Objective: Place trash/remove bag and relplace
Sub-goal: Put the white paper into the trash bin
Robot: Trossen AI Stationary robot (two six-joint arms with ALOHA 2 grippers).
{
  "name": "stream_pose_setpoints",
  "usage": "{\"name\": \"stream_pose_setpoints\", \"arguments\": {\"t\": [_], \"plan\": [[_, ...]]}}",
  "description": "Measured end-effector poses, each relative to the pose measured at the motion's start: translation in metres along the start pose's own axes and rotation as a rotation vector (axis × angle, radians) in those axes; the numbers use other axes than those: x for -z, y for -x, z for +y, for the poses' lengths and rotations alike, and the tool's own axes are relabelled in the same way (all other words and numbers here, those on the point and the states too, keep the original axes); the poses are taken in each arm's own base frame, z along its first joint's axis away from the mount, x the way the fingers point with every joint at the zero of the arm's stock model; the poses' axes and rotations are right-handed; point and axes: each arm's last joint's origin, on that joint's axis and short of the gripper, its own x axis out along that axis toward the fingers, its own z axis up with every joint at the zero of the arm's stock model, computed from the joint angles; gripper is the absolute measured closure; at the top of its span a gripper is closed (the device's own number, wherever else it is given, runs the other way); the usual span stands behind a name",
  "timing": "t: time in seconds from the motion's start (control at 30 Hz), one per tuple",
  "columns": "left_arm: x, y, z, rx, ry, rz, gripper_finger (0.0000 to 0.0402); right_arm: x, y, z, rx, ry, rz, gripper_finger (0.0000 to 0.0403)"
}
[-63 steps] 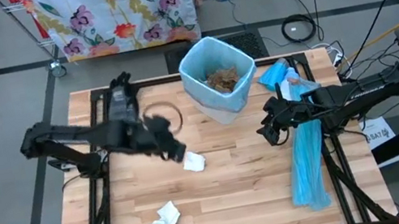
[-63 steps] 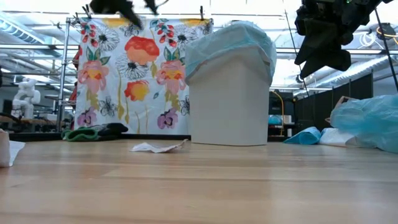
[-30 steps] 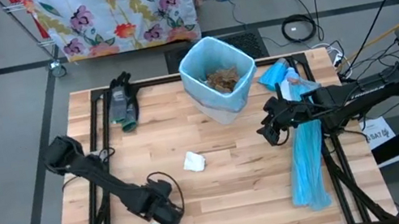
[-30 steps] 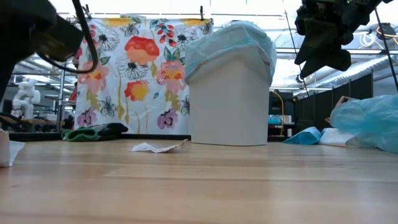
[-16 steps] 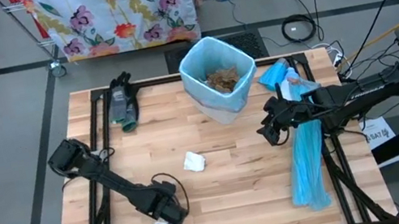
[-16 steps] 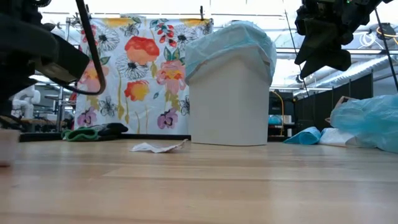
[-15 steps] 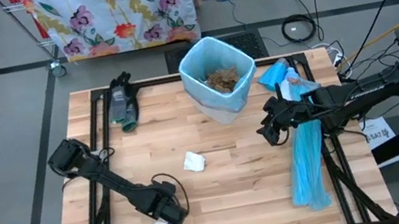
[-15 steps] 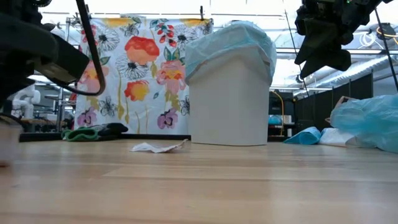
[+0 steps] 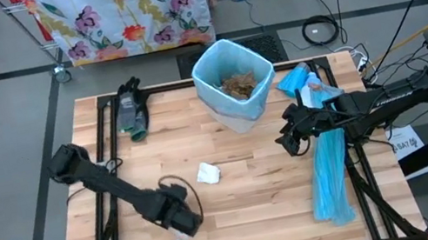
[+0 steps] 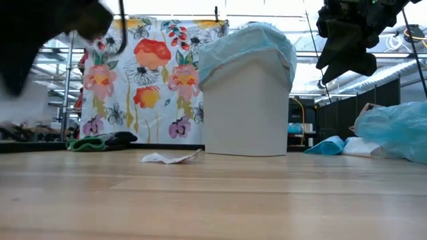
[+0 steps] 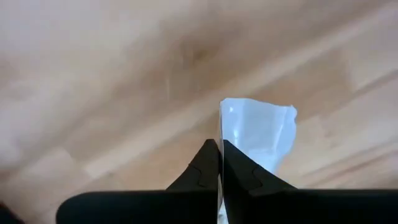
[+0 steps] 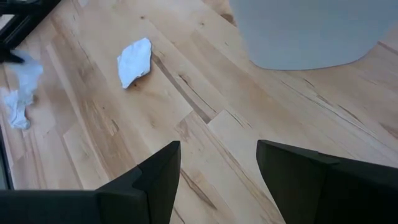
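Observation:
My left gripper (image 11: 220,144) hovers near the table's near-left part (image 9: 183,220), shut on a white tissue wad (image 11: 258,134), a piece of the trash. The wad shows as a white blur above the table in the low view (image 10: 23,100). A second white wad (image 9: 207,173) lies flat on the table's middle. The white bin (image 9: 234,84) stands at the far centre, lined with a pale-blue bag, with brown paper wads (image 9: 236,86) inside. My right gripper (image 12: 217,168) waits open above the table's right part (image 9: 289,142). My left gripper pinches the tissue wad between its two fingers at one edge (image 11: 233,134). The fingers come from above, pointing down. The wad hangs below the fingertips, lifted clear of the table.
A long light-blue plastic strip (image 9: 330,175) lies along the table's right edge, with more blue plastic (image 9: 295,81) beside the bin. A dark green item (image 9: 131,110) lies at the far left. A floral cloth (image 9: 124,12) hangs beyond the far edge.
My left gripper has taken hold of the tissue wad near the table's near edge and risen with it. The wad, which lay on the wood, now hangs clear of the table.

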Motion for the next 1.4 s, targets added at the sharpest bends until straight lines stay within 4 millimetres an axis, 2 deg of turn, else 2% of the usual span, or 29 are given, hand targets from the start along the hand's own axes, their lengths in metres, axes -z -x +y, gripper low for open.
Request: {"name": "stream_pose_setpoints", "arguments": {"t": [0.27,0.37,0.53,0.77,0.9,1.03,1.17,1.4], "plan": [[-0.040,0.091,0.017,0.189,0.058,-0.334,0.0400,0.000,0.000,0.000,0.001,0.001,0.001,0.0200],[-0.060,0.120,0.026,0.265,0.067,-0.392,0.0401,0.000,0.000,0.000,0.001,0.000,0.001,0.0200],[-0.102,0.155,0.040,0.310,0.087,-0.534,0.0401,0.000,0.000,0.000,0.001,0.000,0.001,0.0200],[-0.174,0.210,0.047,0.465,-0.048,-0.859,0.0401,0.000,0.000,0.000,0.001,0.000,0.001,0.0200],[-0.211,0.236,0.061,0.535,-0.090,-1.035,0.0401,0.000,0.000,0.000,0.000,0.000,0.000,0.0200],[-0.247,0.239,0.079,0.534,-0.095,-1.077,0.0401,0.000,0.000,0.000,0.000,0.000,0.000,0.0200],[-0.285,0.227,0.088,0.553,-0.064,-1.072,0.0401,0.000,0.000,0.000,0.000,0.000,0.000,0.0200],[-0.335,0.206,0.078,0.627,-0.037,-1.174,0.0372,0.000,0.000,0.000,0.000,0.000,0.000,0.0200]]}}
